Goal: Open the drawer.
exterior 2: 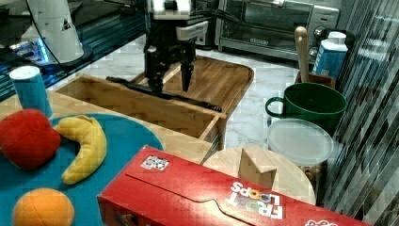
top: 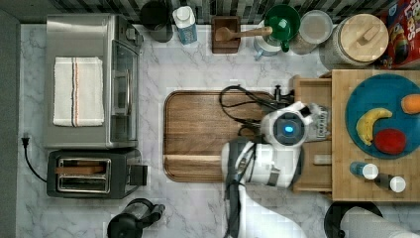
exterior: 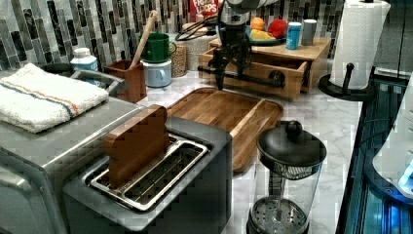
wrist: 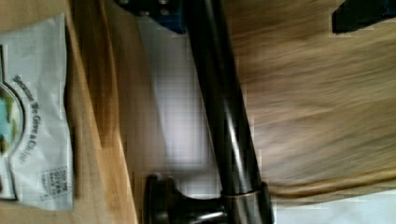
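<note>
Bamboo makes the drawer light and rigid, sliding from its wooden stand at the top view's right, beside the tray. Its black bar handle looks smooth, perhaps slippery; grasp mid-bar. The gripper straddles it, fingers parted, apparently not clamped.

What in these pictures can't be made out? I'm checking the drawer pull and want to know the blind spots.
- Drawer interior, top view: the arm covers part of it.
- Handle, wrist view: upper end cut off by the picture's edge.
- Packet in the drawer, wrist view: print blurred, cut off at the edge.
- Gripper, right view: contact with the handle unclear.
</note>
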Robot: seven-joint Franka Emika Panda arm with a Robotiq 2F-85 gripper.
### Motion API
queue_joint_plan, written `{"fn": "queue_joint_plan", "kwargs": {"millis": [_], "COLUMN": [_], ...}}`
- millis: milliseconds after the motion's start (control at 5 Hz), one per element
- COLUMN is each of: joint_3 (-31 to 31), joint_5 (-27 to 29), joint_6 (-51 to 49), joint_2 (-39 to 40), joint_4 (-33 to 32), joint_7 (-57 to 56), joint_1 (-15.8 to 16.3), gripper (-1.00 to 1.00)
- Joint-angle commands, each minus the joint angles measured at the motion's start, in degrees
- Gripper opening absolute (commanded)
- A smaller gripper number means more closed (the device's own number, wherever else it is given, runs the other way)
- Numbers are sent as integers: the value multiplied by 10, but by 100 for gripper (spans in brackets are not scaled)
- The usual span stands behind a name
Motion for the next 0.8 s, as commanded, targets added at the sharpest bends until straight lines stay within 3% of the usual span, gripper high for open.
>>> {"fn": "queue_joint_plan", "kwargs": {"millis": [200,800], "joint_3": [102,97], "joint_5": [45,46], "joint_6": [-44,-44], "joint_2": [-48,-49], "joint_4": [-14,-14], "joint_7": [24,23], "joint_1": [71,76], "gripper": [100,100]}}
